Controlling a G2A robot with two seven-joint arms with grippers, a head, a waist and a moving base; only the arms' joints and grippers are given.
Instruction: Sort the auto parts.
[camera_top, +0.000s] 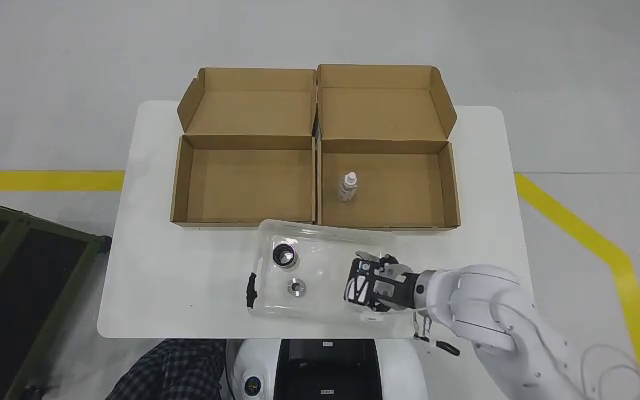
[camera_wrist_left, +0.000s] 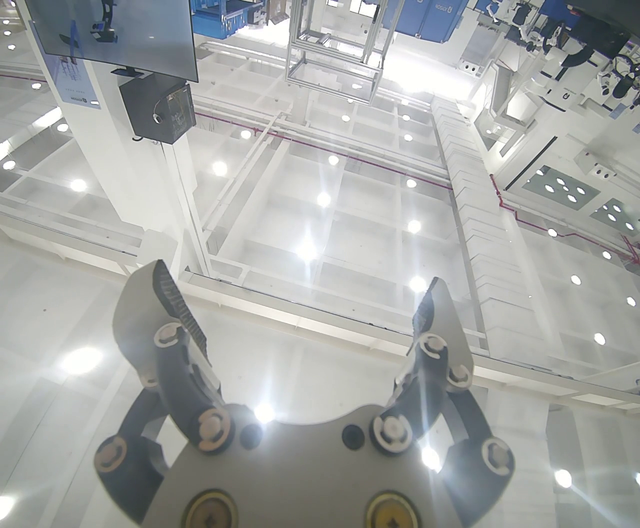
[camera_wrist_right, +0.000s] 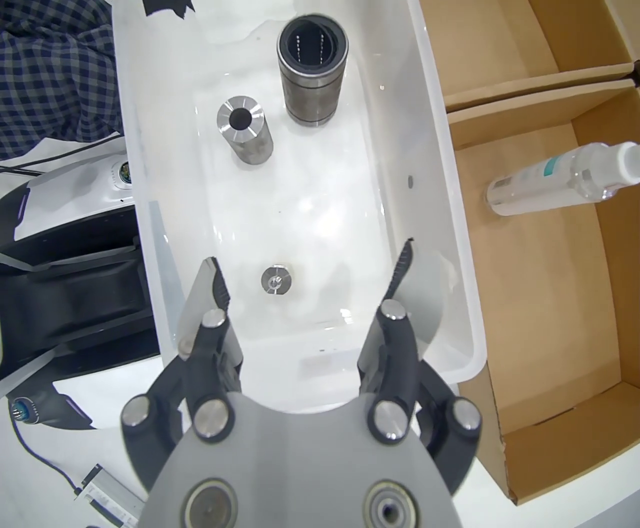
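Jaws of the right gripper (camera_wrist_right: 310, 254) hang spread over the clear bin (camera_wrist_right: 450, 210); its wrist view reveals a small metal stud (camera_wrist_right: 276, 280) beneath, hidden from the top view. Left gripper (camera_wrist_left: 296, 272) gapes at the ceiling (camera_wrist_left: 350, 200).

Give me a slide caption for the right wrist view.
Open right gripper poised over a small metal part in the translucent bin.
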